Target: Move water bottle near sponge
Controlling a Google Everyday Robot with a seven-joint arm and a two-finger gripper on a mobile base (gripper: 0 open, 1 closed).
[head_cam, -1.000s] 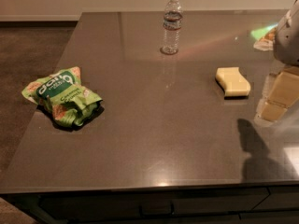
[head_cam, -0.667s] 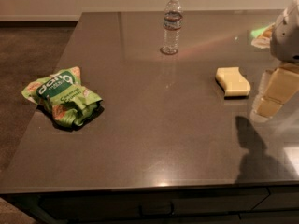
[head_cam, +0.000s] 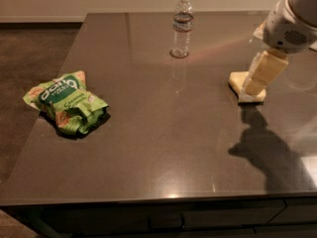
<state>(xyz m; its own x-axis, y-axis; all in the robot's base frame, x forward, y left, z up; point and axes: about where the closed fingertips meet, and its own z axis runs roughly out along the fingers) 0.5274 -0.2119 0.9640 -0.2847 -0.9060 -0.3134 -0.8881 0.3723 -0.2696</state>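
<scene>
Clear plastic water bottle (head_cam: 182,28) stands upright at worktop (head_cam: 163,143) far edge, well apart from sponge (head_cam: 237,82). Pincer (head_cam: 256,82) hangs over sponge; open/shut can't tell. Swing to btl, grip mid-body, keep it vertical.

On the surface (head_cam: 163,133), the water bottle (head_cam: 182,29) stands at rear centre. The sponge (head_cam: 238,81) lies at right, well apart from it. The snack bag (head_cam: 67,101) lies at left. The gripper (head_cam: 258,82) overlaps the sponge's right part.
</scene>
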